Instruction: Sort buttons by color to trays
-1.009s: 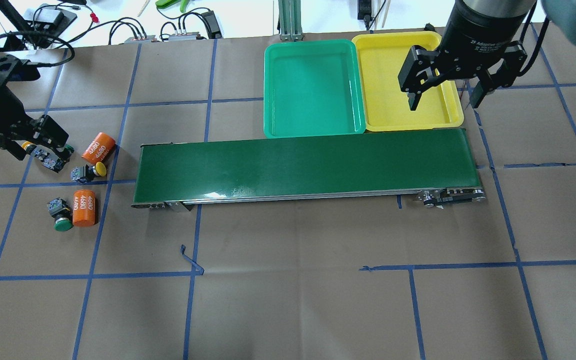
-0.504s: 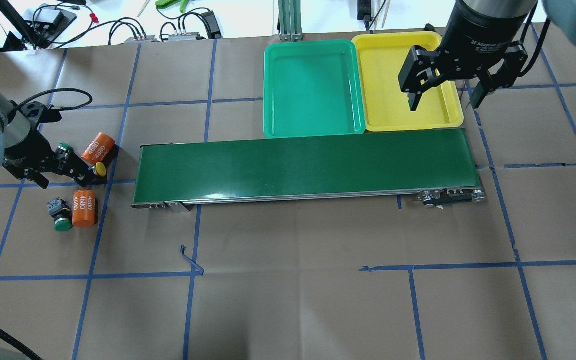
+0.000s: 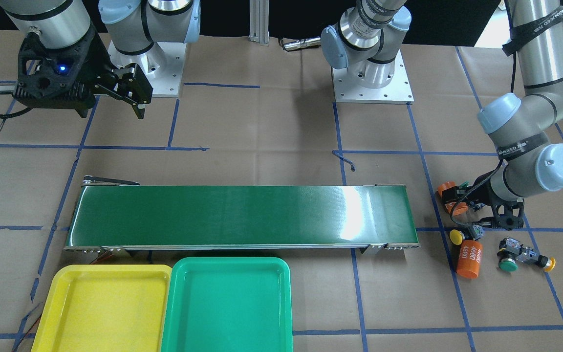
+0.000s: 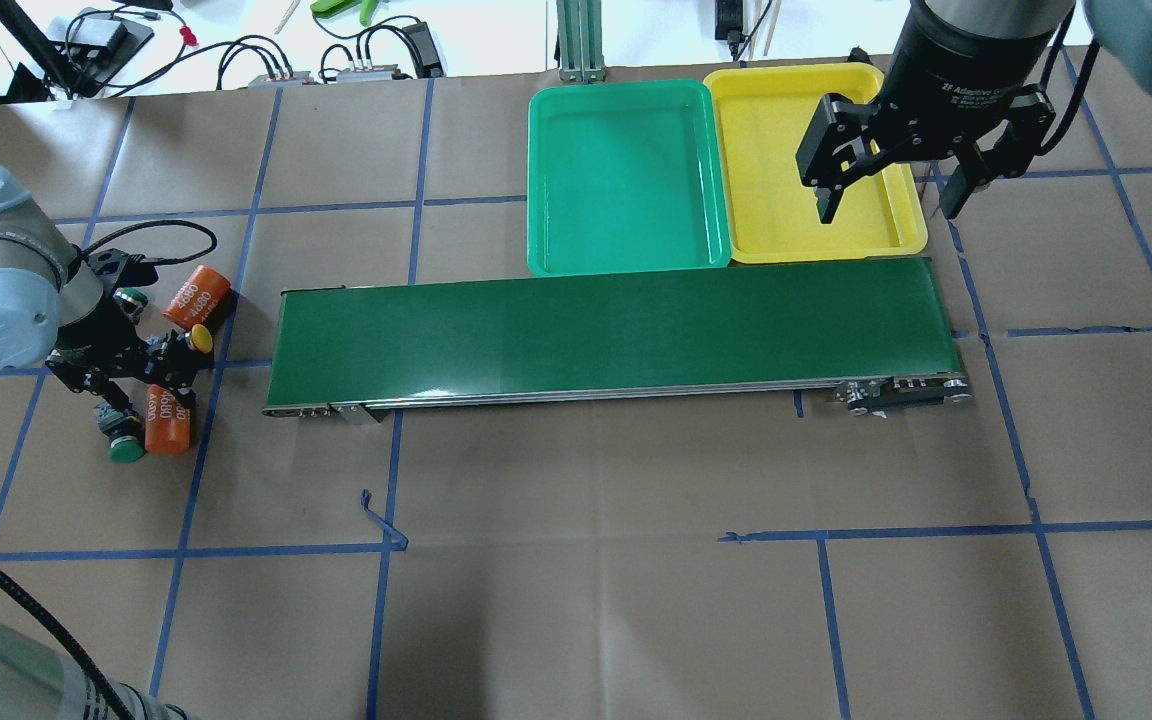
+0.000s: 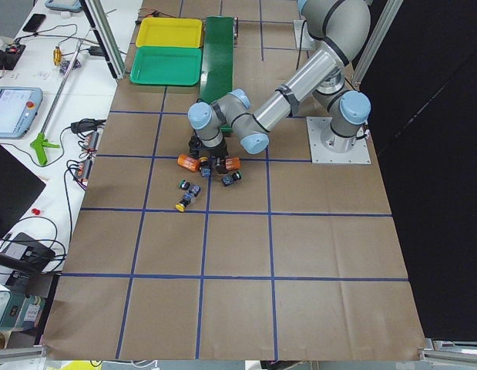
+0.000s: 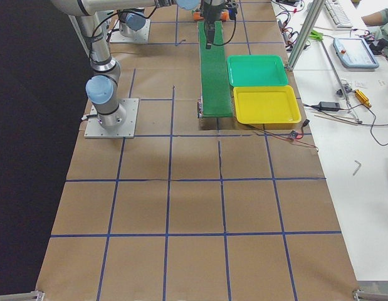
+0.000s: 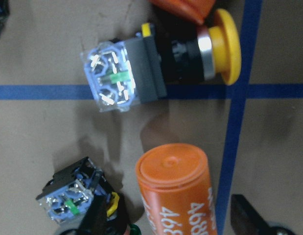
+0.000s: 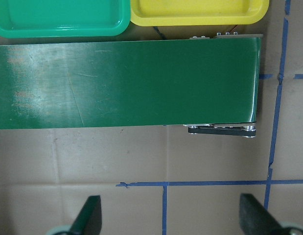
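Note:
A yellow button (image 7: 156, 68) lies on its side across a blue tape line, its cap (image 4: 199, 338) towards the belt. My left gripper (image 4: 164, 365) hangs open just above the table beside it, its fingers (image 7: 100, 220) straddling an orange cylinder (image 7: 175, 191). A green button (image 4: 124, 445) rests against that cylinder. Two more buttons (image 3: 526, 258), one green, one yellow, lie farther out. The green tray (image 4: 626, 175) and yellow tray (image 4: 776, 170) stand behind the belt. Over the yellow tray's right edge my right gripper (image 4: 886, 205) is open and holds nothing.
The long dark-green conveyor belt (image 4: 616, 335) runs across the middle of the table. A second orange cylinder (image 4: 196, 296) lies just beyond the yellow button. Cables and tools sit beyond the table's far edge. A person's arm shows at a side desk.
My left arm has come down towards the table, and now hangs over the yellow button and orange cylinder. The right arm has not moved.

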Motion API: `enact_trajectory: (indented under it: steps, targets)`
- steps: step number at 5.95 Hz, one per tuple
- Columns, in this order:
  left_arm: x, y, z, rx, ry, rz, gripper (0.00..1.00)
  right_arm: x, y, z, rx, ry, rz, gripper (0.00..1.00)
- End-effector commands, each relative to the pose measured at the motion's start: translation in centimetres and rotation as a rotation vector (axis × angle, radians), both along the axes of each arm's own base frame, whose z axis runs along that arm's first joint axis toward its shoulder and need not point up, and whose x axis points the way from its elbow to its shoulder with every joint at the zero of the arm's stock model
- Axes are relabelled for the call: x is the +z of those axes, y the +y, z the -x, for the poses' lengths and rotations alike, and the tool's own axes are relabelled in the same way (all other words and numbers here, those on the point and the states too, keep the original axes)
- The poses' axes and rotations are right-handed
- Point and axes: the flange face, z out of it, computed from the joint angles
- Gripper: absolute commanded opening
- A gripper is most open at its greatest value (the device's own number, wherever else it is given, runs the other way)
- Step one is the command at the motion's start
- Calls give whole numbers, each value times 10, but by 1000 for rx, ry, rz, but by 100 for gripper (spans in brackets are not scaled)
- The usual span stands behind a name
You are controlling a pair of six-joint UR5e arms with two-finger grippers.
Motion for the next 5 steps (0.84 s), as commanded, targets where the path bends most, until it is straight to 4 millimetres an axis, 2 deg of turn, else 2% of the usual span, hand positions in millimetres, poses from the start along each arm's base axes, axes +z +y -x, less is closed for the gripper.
enact_trajectory:
  steps: [1,2,3,4,5]
  targets:
    - [-10,1,1,15,5,-24,60,0,0,0,0,0,0,100]
    - [-9,1,1,18,4,-24,30,-1,0,0,0,0,-1,100]
    - [-10,0,5,22,7,-24,14,-1,0,0,0,0,-1,100]
    - [-9,0,7,19,7,-24,0,0,0,0,0,0,0,100]
    - [15,-8,10,9,-15,19,0,0,0,0,0,0,0,100]
